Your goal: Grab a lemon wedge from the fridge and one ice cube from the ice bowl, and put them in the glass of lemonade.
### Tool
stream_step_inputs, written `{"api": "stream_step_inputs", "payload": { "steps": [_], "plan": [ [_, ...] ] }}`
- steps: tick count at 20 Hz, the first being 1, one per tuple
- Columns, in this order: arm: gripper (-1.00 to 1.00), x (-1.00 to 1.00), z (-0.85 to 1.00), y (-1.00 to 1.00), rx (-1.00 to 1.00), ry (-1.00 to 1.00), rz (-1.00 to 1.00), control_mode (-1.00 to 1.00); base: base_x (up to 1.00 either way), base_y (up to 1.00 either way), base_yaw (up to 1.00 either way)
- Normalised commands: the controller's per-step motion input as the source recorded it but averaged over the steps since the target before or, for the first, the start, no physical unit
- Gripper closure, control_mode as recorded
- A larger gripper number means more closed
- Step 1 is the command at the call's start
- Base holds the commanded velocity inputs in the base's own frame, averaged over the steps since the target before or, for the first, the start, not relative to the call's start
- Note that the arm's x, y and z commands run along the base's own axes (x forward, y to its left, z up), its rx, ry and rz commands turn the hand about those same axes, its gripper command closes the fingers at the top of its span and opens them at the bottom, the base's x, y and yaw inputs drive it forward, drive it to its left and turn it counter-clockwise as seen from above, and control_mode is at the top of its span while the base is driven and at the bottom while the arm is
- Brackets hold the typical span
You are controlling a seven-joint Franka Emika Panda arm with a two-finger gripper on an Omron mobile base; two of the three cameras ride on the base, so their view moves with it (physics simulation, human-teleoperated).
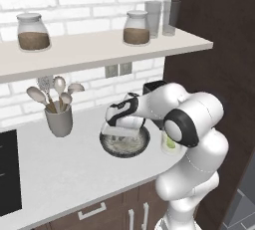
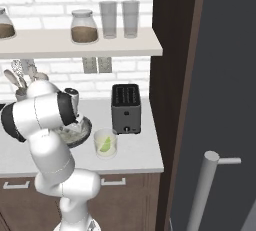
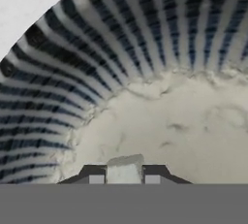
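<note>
Counter, near right front edge: gripper (image 3: 124, 179) inside ice bowl (image 3: 58, 82), clenched on ice cube (image 3: 124, 169); glass (image 2: 105, 143) just rightward.

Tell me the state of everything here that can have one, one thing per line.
gripper: down inside the ice bowl, fingers closed on a pale ice cube.
ice bowl: upright on the counter, pale speckled inside.
glass of lemonade: upright beside the bowl, filled, lemon wedge already in it.
toaster: upright, slots empty.
two jars: lidded, brown-filled, on the shelf.
two tall glasses: upright, empty.
utensil holder: upright, holding spoons.
</note>
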Motion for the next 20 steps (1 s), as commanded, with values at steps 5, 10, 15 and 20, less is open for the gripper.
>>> {"api": "stream_step_inputs", "payload": {
  "steps": [5,10,15,20],
  "plan": [
    [1.0,0.0,-0.04,0.0,0.01,0.05,0.0,-1.0,0.0,0.0,0.0],
    [1.0,0.0,-0.01,-0.03,0.0,0.05,0.0,-1.0,0.0,0.0,0.0],
    [1.0,-0.04,0.3,-0.07,0.04,-0.04,0.0,-1.0,0.0,0.0,0.0],
    [1.0,-0.08,0.43,0.0,0.04,-0.08,0.0,-1.0,0.0,0.0,0.0]
  ]
}}
